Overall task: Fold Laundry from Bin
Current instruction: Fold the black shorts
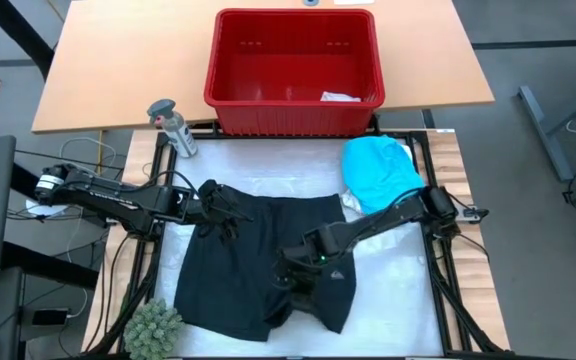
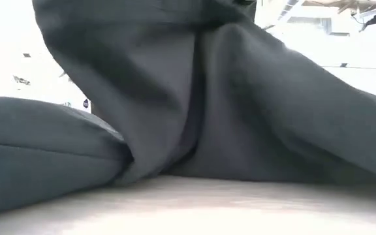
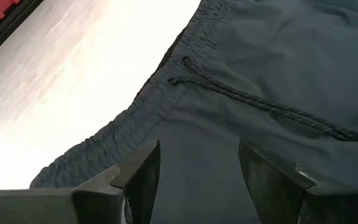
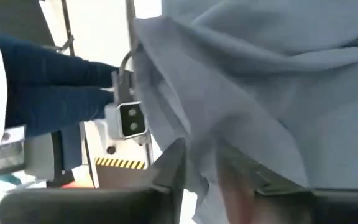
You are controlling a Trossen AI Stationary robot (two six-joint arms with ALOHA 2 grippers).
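Where the smooth black woven shorts [image 1: 268,255] with a gathered elastic waistband and thin braided drawcord lie spread on the white table [image 1: 398,280], the left claw [image 1: 211,203] rests at the waistband with its fingers apart. The right claw [image 1: 298,278] has its two dark fingers parted around a soft fold of that cloth. Behind them stands the red slotted plastic bin [image 1: 295,72], holding a small pale piece [image 1: 340,97]; a crumpled turquoise shirt [image 1: 380,170] lies beside it.
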